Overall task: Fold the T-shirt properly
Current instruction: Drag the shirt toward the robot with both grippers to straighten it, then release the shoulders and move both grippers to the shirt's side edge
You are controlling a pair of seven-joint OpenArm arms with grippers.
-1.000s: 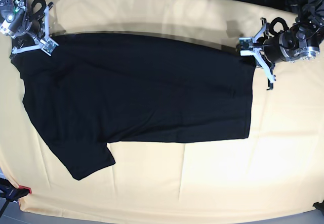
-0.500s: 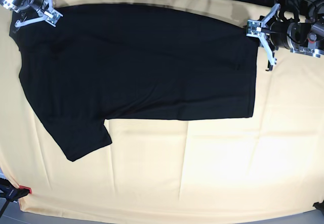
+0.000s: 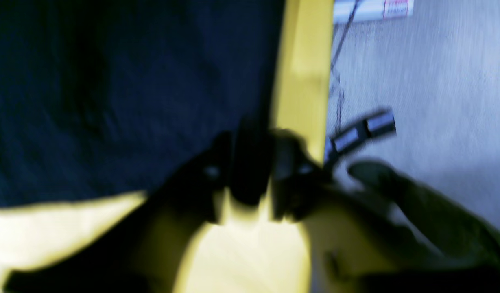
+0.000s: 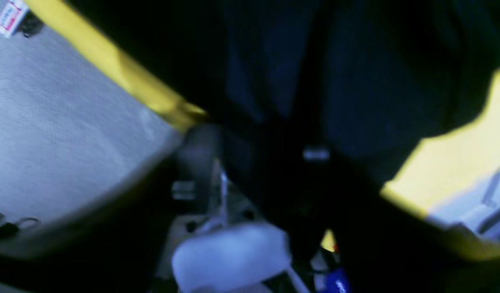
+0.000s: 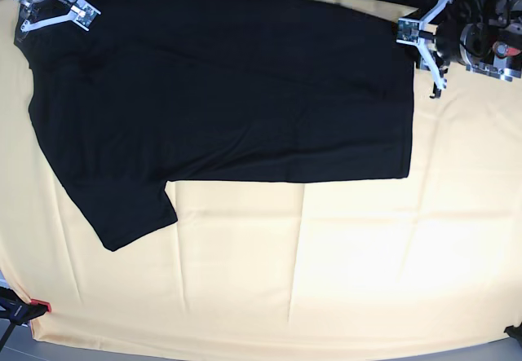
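The large black short-sleeved cloth T-shirt [image 5: 220,92] lies flat on the yellow table cloth [image 5: 326,271], one sleeve pointing near-left. The left gripper [image 5: 414,28] is letting go of its far-right corner, and the right gripper [image 5: 80,11] is letting go of its far-left corner.

Both wrist views reach you smeared by motion blur: whether the left gripper [image 3: 250,179] pinches the T-shirt [image 3: 132,93] can't be read, and the right gripper [image 4: 311,162] is lost in dark cloth. In the base view the picture's far-left edge cuts off the right gripper [image 5: 50,6]
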